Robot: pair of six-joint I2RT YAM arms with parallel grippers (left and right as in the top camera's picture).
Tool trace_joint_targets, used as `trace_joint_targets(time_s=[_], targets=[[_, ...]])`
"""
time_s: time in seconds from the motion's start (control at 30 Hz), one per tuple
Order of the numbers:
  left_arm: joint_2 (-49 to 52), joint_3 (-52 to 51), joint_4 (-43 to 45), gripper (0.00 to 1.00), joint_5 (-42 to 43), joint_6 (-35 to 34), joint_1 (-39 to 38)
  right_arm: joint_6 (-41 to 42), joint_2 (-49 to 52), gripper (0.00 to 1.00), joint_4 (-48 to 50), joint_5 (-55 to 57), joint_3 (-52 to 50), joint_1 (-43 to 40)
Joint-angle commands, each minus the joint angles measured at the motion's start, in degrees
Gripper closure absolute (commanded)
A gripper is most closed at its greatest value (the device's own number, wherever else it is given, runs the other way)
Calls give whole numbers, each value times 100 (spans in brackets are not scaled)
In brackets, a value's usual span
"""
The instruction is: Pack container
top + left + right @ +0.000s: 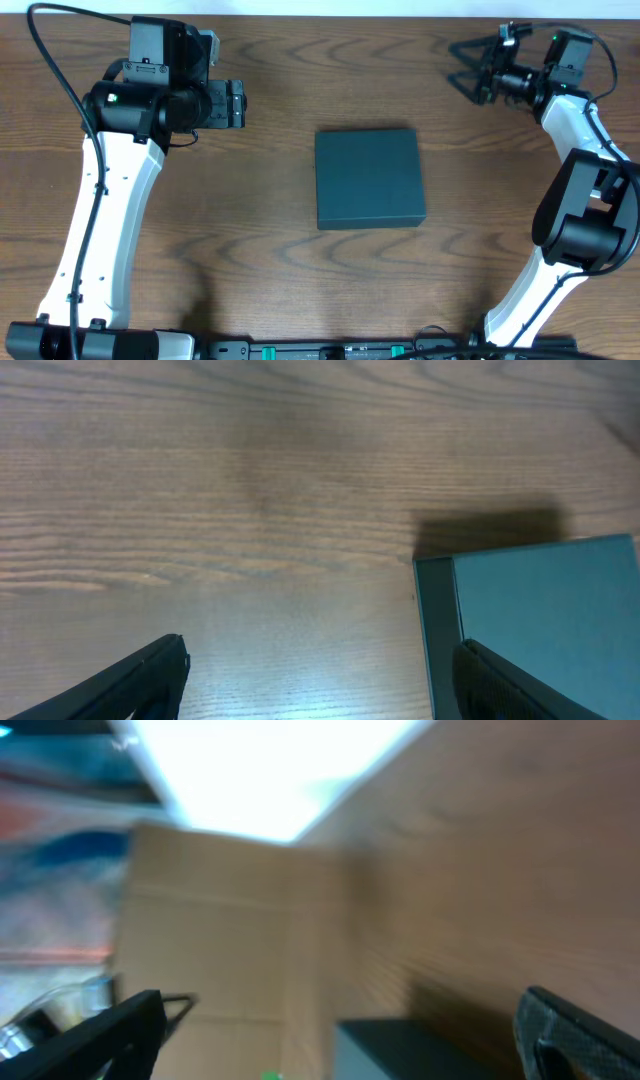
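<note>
One dark teal-grey rigid rectangular container (369, 178) lies flat and closed on the brown wood-grain counter (270, 270), flanked by two white-and-black robot arms. The left end effector (320, 690) sits left of the container, near its far-left corner but apart from it. Its two black fingers (140, 680) are spread wide, holding and touching nothing. The right end effector (463, 68), well apart beyond the container's far-right corner, also gapes fully and is empty. Count: one container, two end effectors.
</note>
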Motion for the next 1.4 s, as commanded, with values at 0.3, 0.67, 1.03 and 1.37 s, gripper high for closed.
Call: trace_joint_targets(time_s=[0.3, 0.67, 1.03, 1.37], targets=[[-68, 17, -22, 16, -111, 79, -7, -3792, -966, 1, -3241, 3853, 4, 474], [-68, 15, -417, 16, -455, 76, -7, -3998, -2955, 1, -3814, 5278, 4, 1731], [-68, 15, -903, 16, -1211, -76, -448, -3504, -3145, 1, -4767, 6135, 0, 3202], [-68, -50, -1060, 20, -1309, -380, -686, -3381, -2889, 73, -4787, 6133, -2, 4009]])
